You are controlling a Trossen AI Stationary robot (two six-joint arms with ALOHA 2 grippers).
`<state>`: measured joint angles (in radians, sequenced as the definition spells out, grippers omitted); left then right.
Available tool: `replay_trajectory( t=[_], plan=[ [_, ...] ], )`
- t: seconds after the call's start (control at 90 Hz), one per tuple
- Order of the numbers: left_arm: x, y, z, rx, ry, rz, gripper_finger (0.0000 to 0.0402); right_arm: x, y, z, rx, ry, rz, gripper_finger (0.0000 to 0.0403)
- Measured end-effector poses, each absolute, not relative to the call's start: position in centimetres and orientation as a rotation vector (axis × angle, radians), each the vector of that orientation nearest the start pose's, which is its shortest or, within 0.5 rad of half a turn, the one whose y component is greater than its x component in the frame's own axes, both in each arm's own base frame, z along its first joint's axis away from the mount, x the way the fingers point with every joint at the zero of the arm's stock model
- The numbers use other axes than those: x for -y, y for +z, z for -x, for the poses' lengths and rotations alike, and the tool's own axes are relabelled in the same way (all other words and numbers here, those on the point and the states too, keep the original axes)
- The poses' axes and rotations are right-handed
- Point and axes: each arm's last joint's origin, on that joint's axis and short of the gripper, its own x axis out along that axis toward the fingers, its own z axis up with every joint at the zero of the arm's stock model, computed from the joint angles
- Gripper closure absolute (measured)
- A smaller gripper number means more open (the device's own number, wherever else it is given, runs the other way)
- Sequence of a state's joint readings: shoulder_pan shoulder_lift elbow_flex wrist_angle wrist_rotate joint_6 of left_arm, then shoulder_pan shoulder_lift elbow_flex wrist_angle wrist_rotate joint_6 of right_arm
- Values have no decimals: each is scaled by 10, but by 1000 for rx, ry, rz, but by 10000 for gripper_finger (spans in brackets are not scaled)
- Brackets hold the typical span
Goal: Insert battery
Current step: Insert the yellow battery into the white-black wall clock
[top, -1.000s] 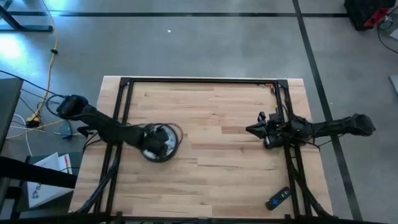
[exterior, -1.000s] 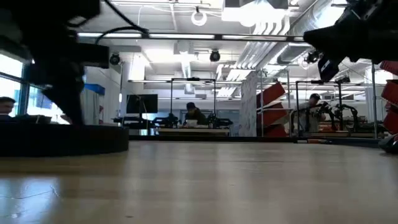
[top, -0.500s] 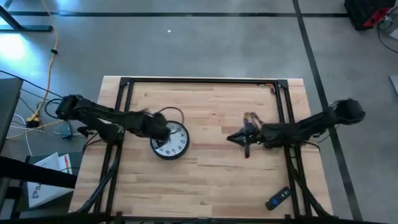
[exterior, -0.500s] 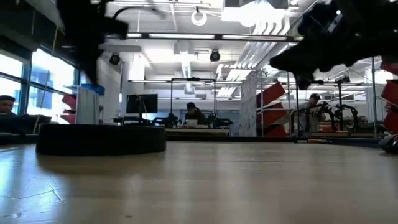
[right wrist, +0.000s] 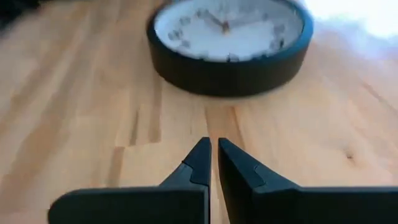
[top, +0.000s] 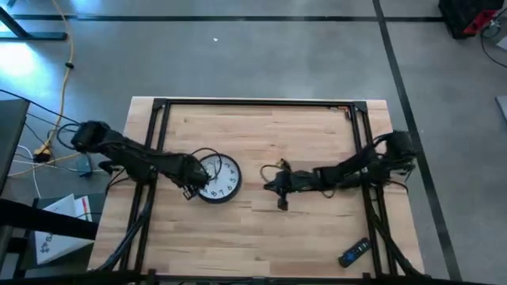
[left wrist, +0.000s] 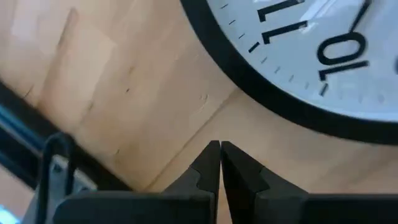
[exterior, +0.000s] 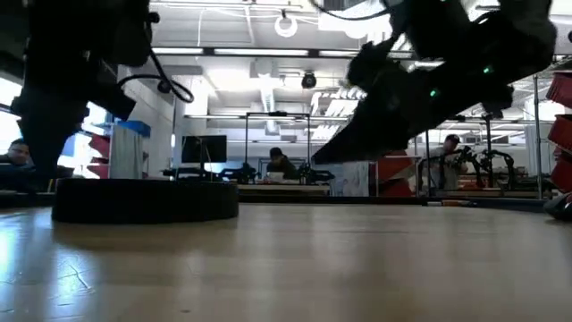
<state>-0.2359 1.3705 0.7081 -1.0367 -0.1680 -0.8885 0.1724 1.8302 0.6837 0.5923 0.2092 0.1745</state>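
A round wall clock [top: 219, 179] with a white face and a black rim lies face up on the wooden table, left of centre. The low view shows it as a flat black disc [exterior: 145, 199]. My left gripper [top: 190, 190] is shut and sits at the clock's left near side, its tips [left wrist: 219, 149] just short of the rim [left wrist: 249, 74]. My right gripper [top: 268, 188] is shut too and hangs to the right of the clock, pointing at the clock [right wrist: 229, 43] from a short way off [right wrist: 213, 149]. No battery shows in any view.
A dark remote control [top: 354, 252] lies near the table's front right corner. A black metal frame [top: 261, 103] runs along the table's far edge and both sides. Bare wood [top: 261, 134] lies between the clock and the far edge.
The clock has slid a little toward the table's right and then stayed put. My left gripper has come off the top of the clock and gone to its left near side. My right gripper has travelled from the right edge toward the clock.
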Motion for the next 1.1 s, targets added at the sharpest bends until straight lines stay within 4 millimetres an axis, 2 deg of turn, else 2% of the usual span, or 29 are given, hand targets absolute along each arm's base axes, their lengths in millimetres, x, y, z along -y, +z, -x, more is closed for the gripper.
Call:
replay_trajectory(
  t=[0.222,0.422,0.533,0.867,1.1],
  plan=[
    [43,142,-182,-1389,606,282,402,-30,86,-349,-633,-136,-58,378],
    [48,141,-195,-1206,536,160,402,-21,80,-363,-635,-145,-25,324],
    [48,140,-199,-1184,507,96,401,-21,81,-364,-640,-132,37,306],
    [50,131,-204,-1191,519,51,401,-43,90,-362,-629,-184,238,294],
    [52,130,-205,-1218,468,44,402,-64,93,-360,-682,-222,282,294]
  ],
)
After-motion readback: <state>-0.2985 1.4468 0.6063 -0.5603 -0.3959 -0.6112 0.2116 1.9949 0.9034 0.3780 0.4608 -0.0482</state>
